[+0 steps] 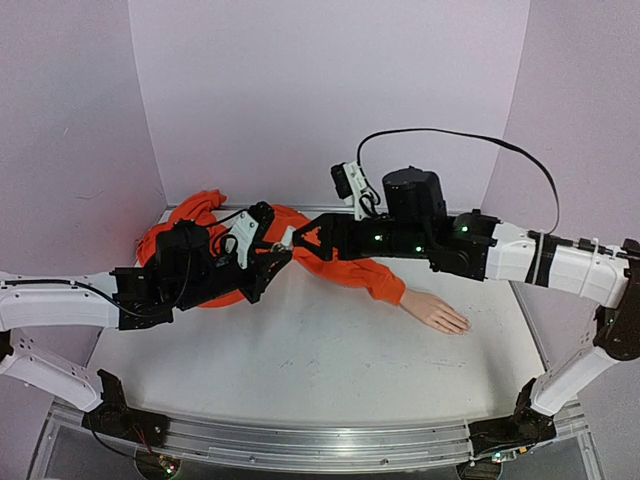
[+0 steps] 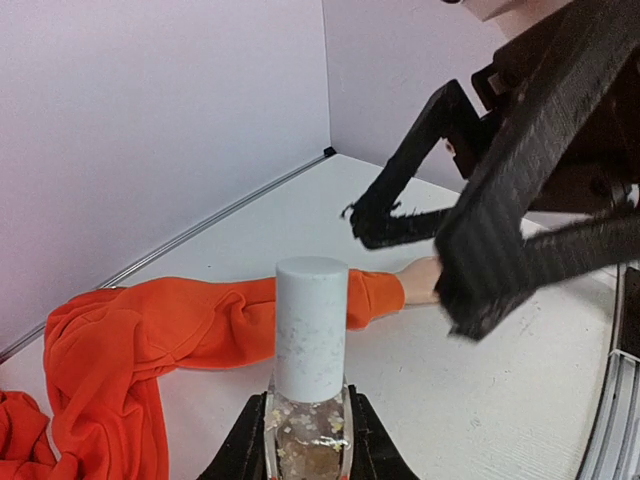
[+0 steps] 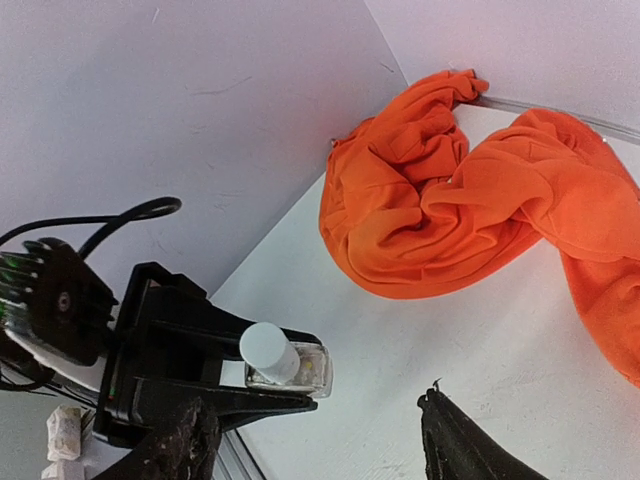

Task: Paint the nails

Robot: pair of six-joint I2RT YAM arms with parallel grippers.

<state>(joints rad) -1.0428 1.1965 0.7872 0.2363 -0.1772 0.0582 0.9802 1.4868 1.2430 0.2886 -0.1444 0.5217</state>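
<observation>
The pale mannequin hand (image 1: 437,312) lies flat on the white table, joined to an orange sleeve (image 1: 352,268). Its nails (image 1: 463,325) are too small to make out. My left gripper (image 2: 308,445) is shut on a small clear glassy bottle (image 2: 306,425) with a white cap (image 2: 311,330), held upright above the table. The bottle also shows in the right wrist view (image 3: 292,366). My right gripper (image 3: 315,440) is open and empty, its fingers (image 2: 400,215) spread close in front of the cap. In the left wrist view the hand (image 2: 420,280) is partly hidden behind that gripper.
The rest of the orange garment (image 1: 190,225) is bunched at the back left corner against the wall (image 1: 330,90). Both arms meet over the back middle of the table (image 1: 320,360). A black cable (image 1: 470,140) loops above the right arm.
</observation>
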